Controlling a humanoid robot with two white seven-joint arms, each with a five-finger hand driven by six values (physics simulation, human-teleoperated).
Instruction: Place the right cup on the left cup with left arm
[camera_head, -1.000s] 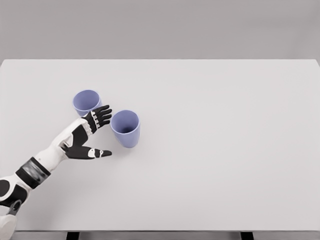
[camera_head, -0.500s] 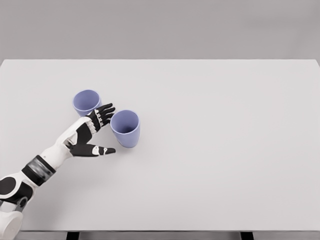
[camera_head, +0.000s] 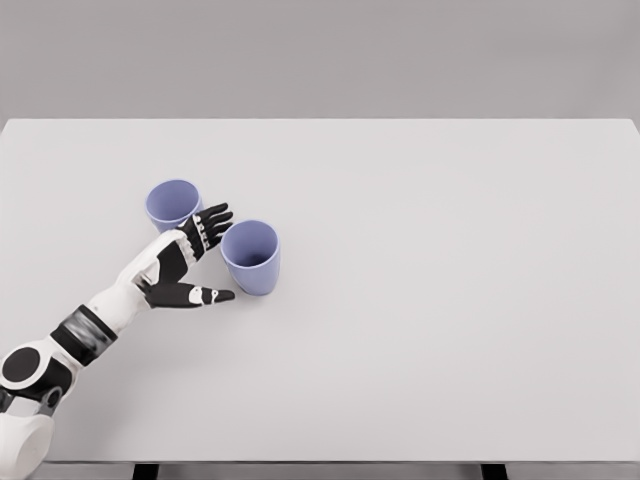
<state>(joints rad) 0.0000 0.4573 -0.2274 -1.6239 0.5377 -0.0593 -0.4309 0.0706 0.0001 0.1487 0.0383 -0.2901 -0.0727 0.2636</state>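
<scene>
A single head view looks steeply down across the whole white table (camera_head: 420, 330).

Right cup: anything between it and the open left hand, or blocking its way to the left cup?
Nothing visible. The left hand is open beside the right cup, fingers and thumb flanking its left side. Only that hand lies between it and the left cup.
</scene>
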